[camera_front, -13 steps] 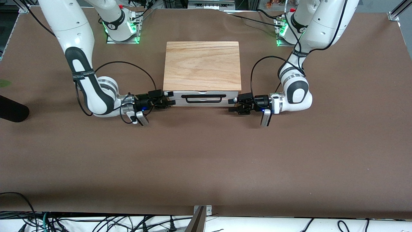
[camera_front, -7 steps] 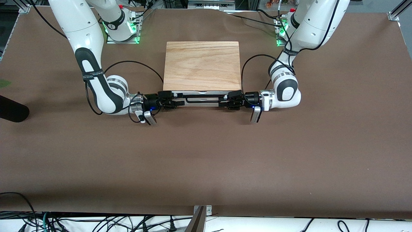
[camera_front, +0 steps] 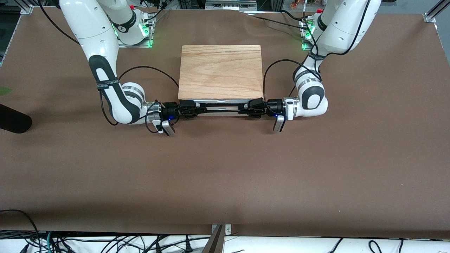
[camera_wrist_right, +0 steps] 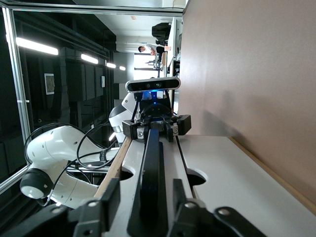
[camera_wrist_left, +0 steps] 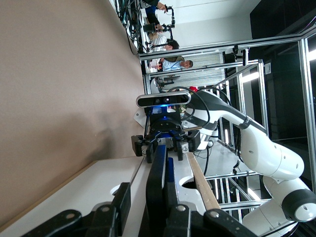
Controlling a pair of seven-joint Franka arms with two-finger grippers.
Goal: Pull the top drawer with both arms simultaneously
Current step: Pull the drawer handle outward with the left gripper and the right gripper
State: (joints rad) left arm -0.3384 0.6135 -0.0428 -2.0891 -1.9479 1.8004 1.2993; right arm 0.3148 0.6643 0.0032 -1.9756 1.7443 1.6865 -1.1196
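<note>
The light-oak cabinet stands mid-table. Its top drawer with white front looks closed, and its long black wire handle runs across it. My right gripper is at the handle's end toward the right arm, open, fingers on either side of the bar. My left gripper is at the handle's other end, open around the bar. In the right wrist view my gripper straddles the handle with gaps on both sides. In the left wrist view my gripper straddles the handle, one finger against it.
The lower white drawer sits under the top one. A black object lies at the table's edge toward the right arm's end. The arm bases stand beside the cabinet's back. Cables loop from both wrists. Brown table stretches toward the front camera.
Both grippers have moved inward from beside the cabinet's front corners onto the ends of the top drawer's handle. The drawer has not visibly moved.
</note>
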